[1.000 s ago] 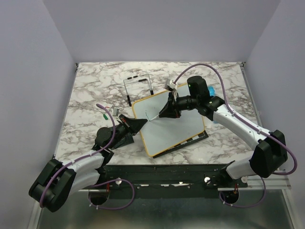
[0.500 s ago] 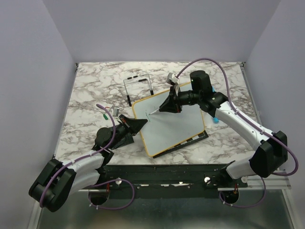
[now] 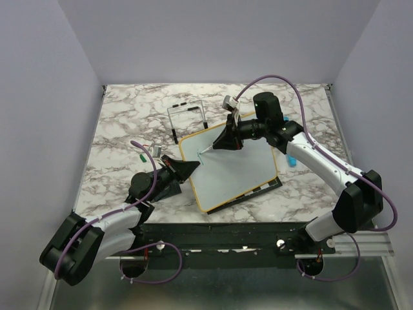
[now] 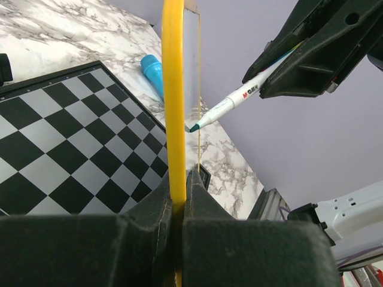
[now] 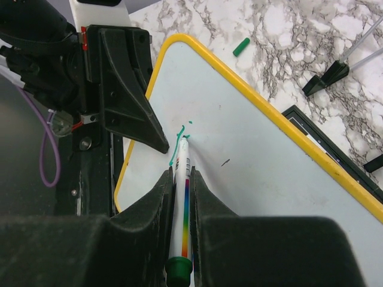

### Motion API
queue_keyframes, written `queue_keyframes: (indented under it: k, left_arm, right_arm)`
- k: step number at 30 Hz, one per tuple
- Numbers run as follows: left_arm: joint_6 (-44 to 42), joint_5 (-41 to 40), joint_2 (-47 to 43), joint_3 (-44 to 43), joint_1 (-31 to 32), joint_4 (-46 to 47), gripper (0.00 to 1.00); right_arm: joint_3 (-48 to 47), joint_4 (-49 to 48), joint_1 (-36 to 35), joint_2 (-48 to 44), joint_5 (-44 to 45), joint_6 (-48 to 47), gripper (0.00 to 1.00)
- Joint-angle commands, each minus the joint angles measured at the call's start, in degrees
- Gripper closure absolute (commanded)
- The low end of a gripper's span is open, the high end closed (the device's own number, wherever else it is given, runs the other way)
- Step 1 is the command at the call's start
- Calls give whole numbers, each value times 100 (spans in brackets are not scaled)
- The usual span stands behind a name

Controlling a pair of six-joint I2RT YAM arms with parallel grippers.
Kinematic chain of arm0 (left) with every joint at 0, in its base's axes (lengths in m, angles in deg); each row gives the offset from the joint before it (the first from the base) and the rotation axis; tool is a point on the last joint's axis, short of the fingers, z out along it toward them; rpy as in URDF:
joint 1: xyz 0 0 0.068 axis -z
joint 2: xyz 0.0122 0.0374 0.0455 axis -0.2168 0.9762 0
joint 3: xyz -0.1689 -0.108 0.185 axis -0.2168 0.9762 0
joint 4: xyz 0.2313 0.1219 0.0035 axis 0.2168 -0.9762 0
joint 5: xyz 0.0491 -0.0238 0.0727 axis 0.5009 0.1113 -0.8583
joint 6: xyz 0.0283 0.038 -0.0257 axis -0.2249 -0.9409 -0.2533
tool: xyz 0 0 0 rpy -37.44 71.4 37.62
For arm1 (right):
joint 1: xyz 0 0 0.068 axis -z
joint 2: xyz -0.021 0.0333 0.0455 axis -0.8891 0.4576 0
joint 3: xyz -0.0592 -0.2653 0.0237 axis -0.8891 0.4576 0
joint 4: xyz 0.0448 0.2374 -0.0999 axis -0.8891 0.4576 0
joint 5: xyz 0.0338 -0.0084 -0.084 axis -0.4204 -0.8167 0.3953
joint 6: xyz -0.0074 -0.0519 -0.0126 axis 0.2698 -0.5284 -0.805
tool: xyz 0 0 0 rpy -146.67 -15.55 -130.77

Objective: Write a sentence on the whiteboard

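Right end effector [image 5: 181, 174] is clenched on the marker [image 4: 239, 98], tip against the whiteboard [image 3: 235, 171] beside a few teal marks [image 5: 175, 154]. Left end effector [image 4: 178, 178] pinches the board's yellow frame. The board sits over the chessboard [image 4: 66, 137] on the marble surface [image 3: 129, 123].

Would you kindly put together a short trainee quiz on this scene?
1. True or false: the left gripper is shut on the whiteboard's edge.
2. The right gripper holds: A) a marker, B) an eraser, C) nothing.
3. Fill in: beneath the whiteboard lies a checkered ____.
Key: 1 true; 2 A; 3 chessboard.
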Motion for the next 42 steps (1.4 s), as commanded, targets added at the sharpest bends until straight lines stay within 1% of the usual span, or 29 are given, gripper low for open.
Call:
queue_keyframes:
  k: [1,11,21,28,36,42]
  left_arm:
    - [-658,154,86,114,19,-105,100]
    - [-631,198,147,96,19,-34,100]
    - [-649,198,103,96,19,-69,100]
    - [-693,163,24,96,19,-193,100]
    - [-667,172,59,87,19,-140,100]
    - [-675,154,50,96,19,-149,100]
  right_arm:
    - [-152,-129,10,55,-175,124,99]
    - [-161,-313,10,152,-210,362,99]
    - [-73,-313,10,82,246,406,99]
    - [94,-331,265,-111,405,458,99]
    - [314,-296,353,-252,388,327,99]
    - [463,-15,362,-287,379,37,99]
